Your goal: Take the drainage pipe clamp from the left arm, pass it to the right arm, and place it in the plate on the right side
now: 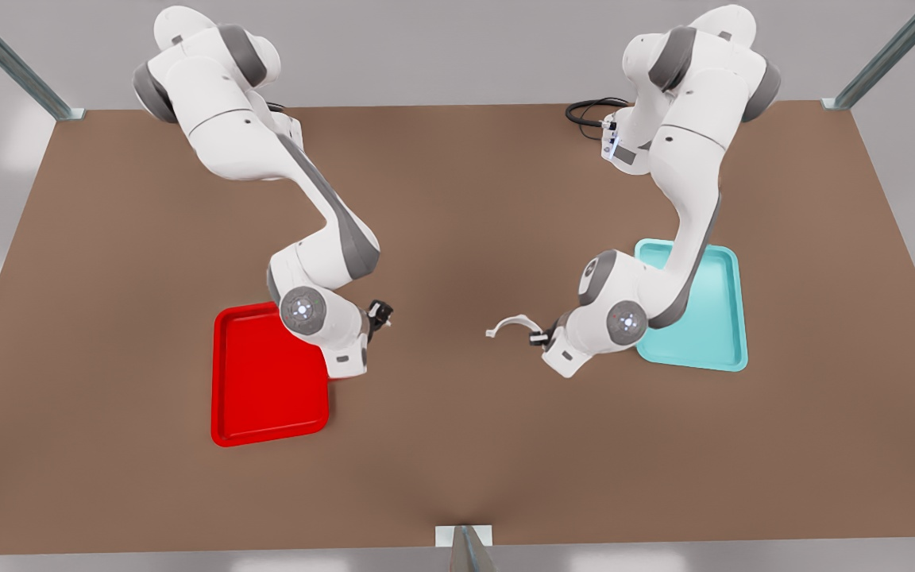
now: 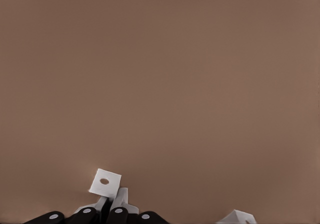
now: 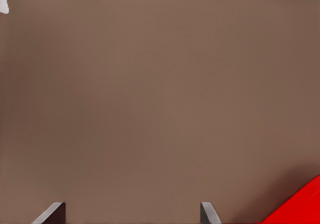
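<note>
Drainage pipe clamp (image 1: 509, 325) pinched at one tab by left gripper (image 1: 538, 337). Right gripper (image 1: 379, 315), spread empty at nine o'clock of it, well apart. Slip risked during handover: thin strap, small purchase.

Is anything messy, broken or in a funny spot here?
Nothing stands out. The left gripper holds the drainage pipe clamp above the table; the open right gripper waits beside the red plate.

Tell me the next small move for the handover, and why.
Probably bring the open right gripper toward the drainage pipe clamp's free end. The left gripper holds one tab of it above the table, a wide gap separates the two grippers, and the red plate sits beside the right arm.
</note>
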You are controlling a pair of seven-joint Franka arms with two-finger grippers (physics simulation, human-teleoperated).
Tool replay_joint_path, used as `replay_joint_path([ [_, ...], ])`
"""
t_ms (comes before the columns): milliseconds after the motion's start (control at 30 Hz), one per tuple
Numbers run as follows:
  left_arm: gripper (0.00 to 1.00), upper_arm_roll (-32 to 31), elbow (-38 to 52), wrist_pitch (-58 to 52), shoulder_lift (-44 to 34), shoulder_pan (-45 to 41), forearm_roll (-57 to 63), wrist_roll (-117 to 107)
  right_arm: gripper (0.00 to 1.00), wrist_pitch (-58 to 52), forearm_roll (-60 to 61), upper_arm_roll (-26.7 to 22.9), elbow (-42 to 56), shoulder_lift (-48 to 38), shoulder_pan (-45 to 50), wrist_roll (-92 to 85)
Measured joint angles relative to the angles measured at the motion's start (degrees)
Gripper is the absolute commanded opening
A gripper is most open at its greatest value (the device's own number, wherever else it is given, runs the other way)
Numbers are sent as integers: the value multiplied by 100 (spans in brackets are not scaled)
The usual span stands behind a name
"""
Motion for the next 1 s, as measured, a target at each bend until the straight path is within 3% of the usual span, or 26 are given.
replay_joint_path([
  [100, 21, -36, 491, -82, 274, -173, 1, -673, 100, 520, 3, 248, -26, 178, 107, -824],
  [433, 21, -42, 1448, -213, 844, -726, 5, -2525, 100, 2248, -43, 297, -272, 177, 396, -2956],
  [1000, 21, -42, 1757, -478, 951, -804, -19, -4111, 100, 2946, -52, 298, -229, 626, 710, -5247],
])
